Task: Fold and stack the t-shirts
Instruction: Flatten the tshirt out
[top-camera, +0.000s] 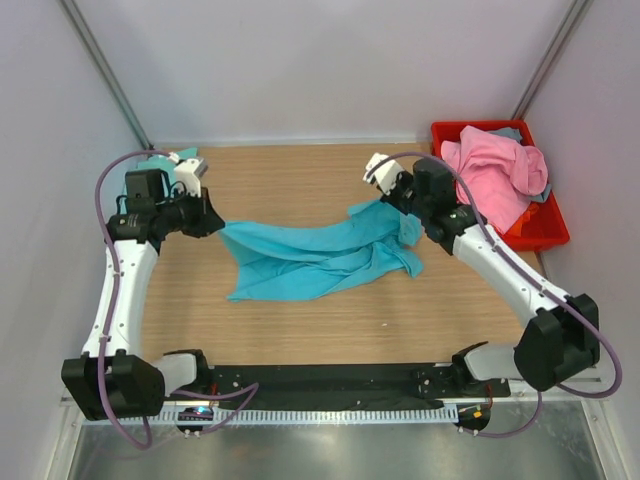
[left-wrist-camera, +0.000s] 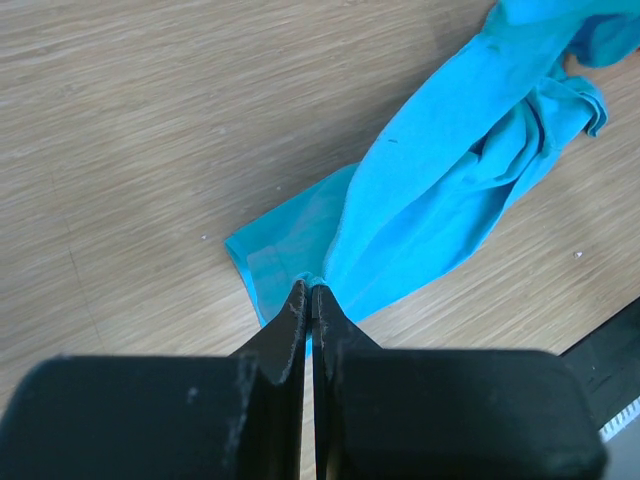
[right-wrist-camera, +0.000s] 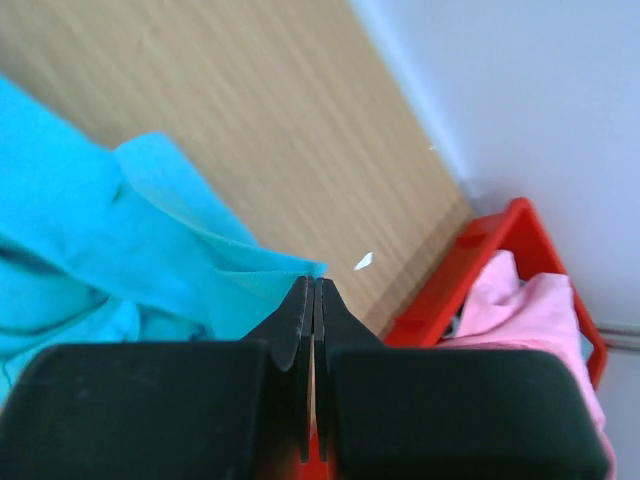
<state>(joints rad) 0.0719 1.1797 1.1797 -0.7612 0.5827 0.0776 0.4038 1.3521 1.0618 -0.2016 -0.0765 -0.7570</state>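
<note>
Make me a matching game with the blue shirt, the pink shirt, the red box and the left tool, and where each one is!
Things:
1. turquoise t-shirt
2. pink t-shirt
3. red bin
4. left tool

Places:
A. piled inside the bin
B. at the far right, by the wall
C. shut on one end of the turquoise shirt
D. lying crumpled on the wooden table

Pairs: 1-D, 2-A, 3-B, 4-C

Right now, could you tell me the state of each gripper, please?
Left gripper: closed, pinching an edge of the turquoise t-shirt.
Right gripper: closed on the same shirt's other end.
</note>
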